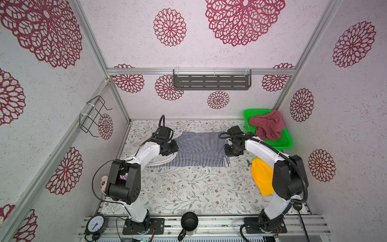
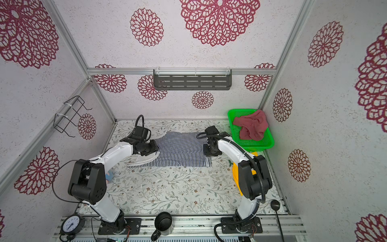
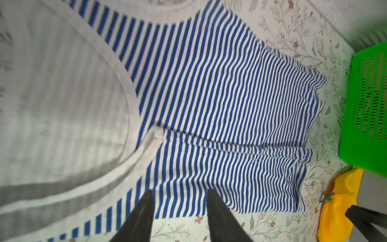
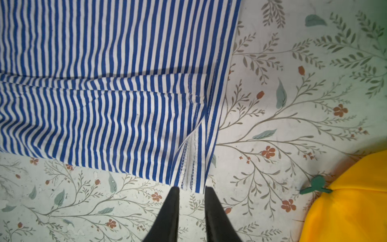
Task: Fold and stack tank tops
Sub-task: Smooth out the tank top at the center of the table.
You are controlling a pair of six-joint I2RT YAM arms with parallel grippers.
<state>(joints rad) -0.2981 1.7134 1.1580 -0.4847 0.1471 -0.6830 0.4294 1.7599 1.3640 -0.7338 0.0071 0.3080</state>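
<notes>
A navy-and-white striped tank top point(image 1: 201, 149) lies flat and partly folded, far-centre on a floral-print tabletop point(image 1: 188, 188). The left gripper point(image 3: 180, 190) and right gripper point(image 4: 192, 188) hover at its left and right ends, jaws parted and empty. A maroon tank top point(image 1: 267, 125) lies crumpled in a green basket point(image 1: 285, 144) in the far right corner. The white walls point(image 1: 125, 42) carry red floral medallions.

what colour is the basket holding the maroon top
Bright green: the perforated basket with the maroon top lying in it shows best in a top view.
</notes>
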